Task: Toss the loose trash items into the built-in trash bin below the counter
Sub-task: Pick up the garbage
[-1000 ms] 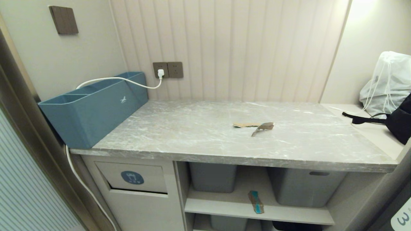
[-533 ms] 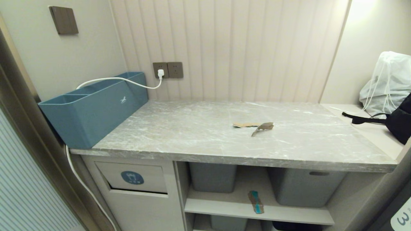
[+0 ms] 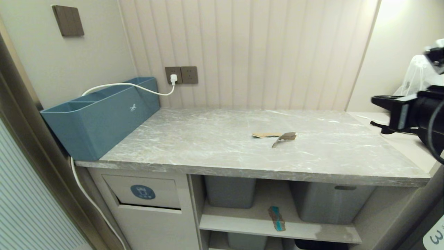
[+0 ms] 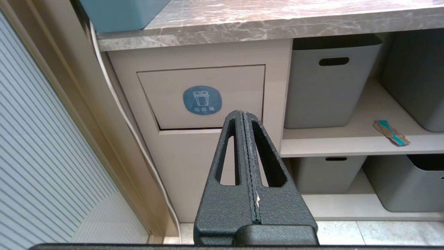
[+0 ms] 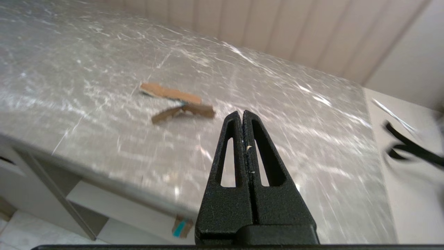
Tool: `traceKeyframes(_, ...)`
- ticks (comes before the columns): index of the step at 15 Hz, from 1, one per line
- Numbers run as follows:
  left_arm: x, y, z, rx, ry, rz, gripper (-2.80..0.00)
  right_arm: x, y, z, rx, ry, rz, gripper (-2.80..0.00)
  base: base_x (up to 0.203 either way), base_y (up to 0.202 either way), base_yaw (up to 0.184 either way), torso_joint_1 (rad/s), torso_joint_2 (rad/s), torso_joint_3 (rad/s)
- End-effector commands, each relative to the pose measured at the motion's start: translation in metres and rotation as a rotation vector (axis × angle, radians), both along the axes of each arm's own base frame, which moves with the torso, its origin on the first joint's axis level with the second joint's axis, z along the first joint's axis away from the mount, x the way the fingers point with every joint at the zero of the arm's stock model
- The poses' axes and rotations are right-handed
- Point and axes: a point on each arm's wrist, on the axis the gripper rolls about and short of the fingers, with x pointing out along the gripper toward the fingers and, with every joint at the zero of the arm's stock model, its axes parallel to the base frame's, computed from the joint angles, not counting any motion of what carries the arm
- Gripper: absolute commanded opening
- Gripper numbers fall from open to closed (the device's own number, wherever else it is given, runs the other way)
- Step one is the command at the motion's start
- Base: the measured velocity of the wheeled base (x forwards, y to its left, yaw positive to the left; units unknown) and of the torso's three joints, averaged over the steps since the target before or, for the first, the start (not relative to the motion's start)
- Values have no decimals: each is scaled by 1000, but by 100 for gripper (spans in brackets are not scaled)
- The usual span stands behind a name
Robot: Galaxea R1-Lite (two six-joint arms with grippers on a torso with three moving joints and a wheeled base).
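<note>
Brown cardboard scraps (image 5: 177, 104) on counter (image 5: 277, 139), just beyond closed right claw (image 5: 242, 116)

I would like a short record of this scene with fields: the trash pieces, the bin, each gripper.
scraps on counter: two brown cardboard scraps lie touching near the middle of the counter
scrap on shelf: one scrap with a teal side lies on the shelf below, between grey tubs
trash bin: flap under the counter's left end, slightly tilted
left gripper: shut, empty, low in front of the flap
right gripper: shut, empty, in the air over the counter's right part, short of the scraps
</note>
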Motion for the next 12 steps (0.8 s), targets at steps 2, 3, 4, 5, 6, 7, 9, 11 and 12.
traceKeyframes(2, 0, 0, 0, -17, -3, 13, -280, 106, 27, -51, -26, 122, 37, -280, 0, 0, 0, 0, 0, 0)
traceKeyframes(3, 0, 0, 0, -23, -1, 14, -280, 123, 32, -59, -26, 123, 43, -280, 0, 0, 0, 0, 0, 0)
traceKeyframes(4, 0, 0, 0, -26, -2, 15, -280, 138, 35, -67, -27, 125, 48, -280, 0, 0, 0, 0, 0, 0)
traceKeyframes(5, 0, 0, 0, -29, -2, 15, -280, 152, 39, -74, -28, 126, 51, -280, 0, 0, 0, 0, 0, 0)
traceKeyframes(6, 0, 0, 0, -35, -2, 16, -280, 165, 41, -82, -28, 131, 53, -280, 0, 0, 0, 0, 0, 0)
traceKeyframes(7, 0, 0, 0, -43, -2, 17, -280, 176, 44, -90, -31, 140, 55, -280, 0, 0, 0, 0, 0, 0)
traceKeyframes(9, 0, 1, 0, -56, -4, 32, -280, 193, 47, -103, -36, 150, 57, -280, 0, 0, 0, 0, 0, 0)
traceKeyframes(11, 0, 1, 0, -69, -3, 35, -280, 205, 48, -108, -39, 139, 49, -280, 0, 0, 0, 0, 0, 0)
traceKeyframes(12, 0, 1, 0, -72, -3, 35, -280, 212, 49, -107, -37, 121, 47, -280, 0, 0, 0, 0, 0, 0)
